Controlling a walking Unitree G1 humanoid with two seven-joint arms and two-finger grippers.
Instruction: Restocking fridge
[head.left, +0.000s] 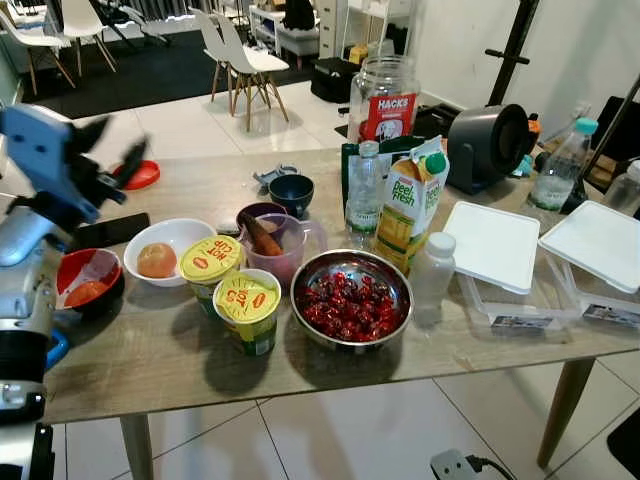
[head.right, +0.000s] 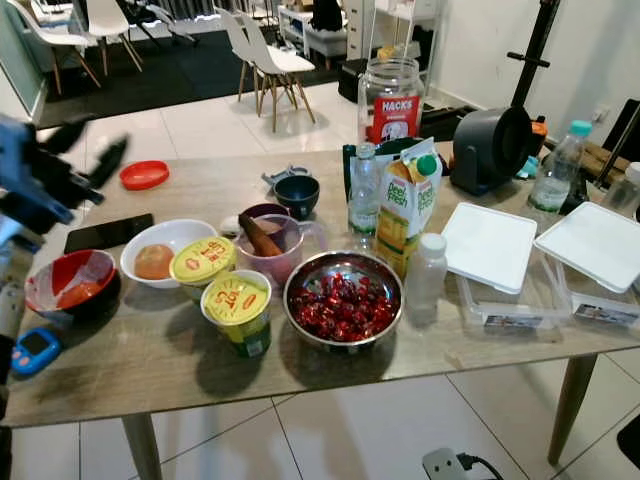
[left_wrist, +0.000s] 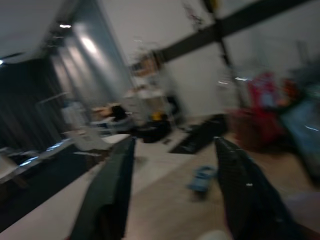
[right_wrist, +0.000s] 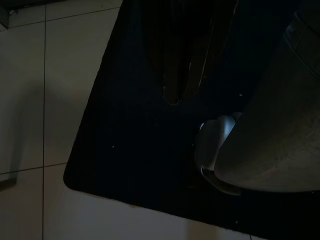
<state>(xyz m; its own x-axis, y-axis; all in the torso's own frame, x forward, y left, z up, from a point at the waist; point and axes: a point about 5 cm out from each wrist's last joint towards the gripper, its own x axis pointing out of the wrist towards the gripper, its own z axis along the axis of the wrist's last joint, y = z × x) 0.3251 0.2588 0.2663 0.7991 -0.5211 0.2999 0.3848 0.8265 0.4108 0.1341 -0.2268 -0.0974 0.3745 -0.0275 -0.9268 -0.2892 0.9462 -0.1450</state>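
Note:
A wooden table (head.left: 170, 350) carries the food. At its middle stand a Peel Fresh juice carton (head.left: 412, 205) and a clear water bottle (head.left: 363, 190). In front of them sit a steel bowl of red cherries (head.left: 350, 298), a small white bottle (head.left: 433, 272) and two yellow-lidded cups (head.left: 210, 262) (head.left: 247, 305). My left gripper (head.left: 115, 148) is raised over the table's left end, blurred. It is open with nothing between its fingers (left_wrist: 107, 200), above a black phone (head.left: 110, 230). My right gripper (right_wrist: 182, 85) hangs idle in the dark, fingers together.
On the left are a white bowl (head.left: 185, 232) with a round orange thing, a red bowl (head.left: 88, 280) and a pink cup (head.left: 275, 245). Two white-lidded containers (head.left: 492, 250) (head.left: 598, 245) sit at the right. A Hacks jar (head.left: 384, 98) and a black appliance (head.left: 487, 145) stand behind. White chairs (head.left: 240, 60) are beyond the table.

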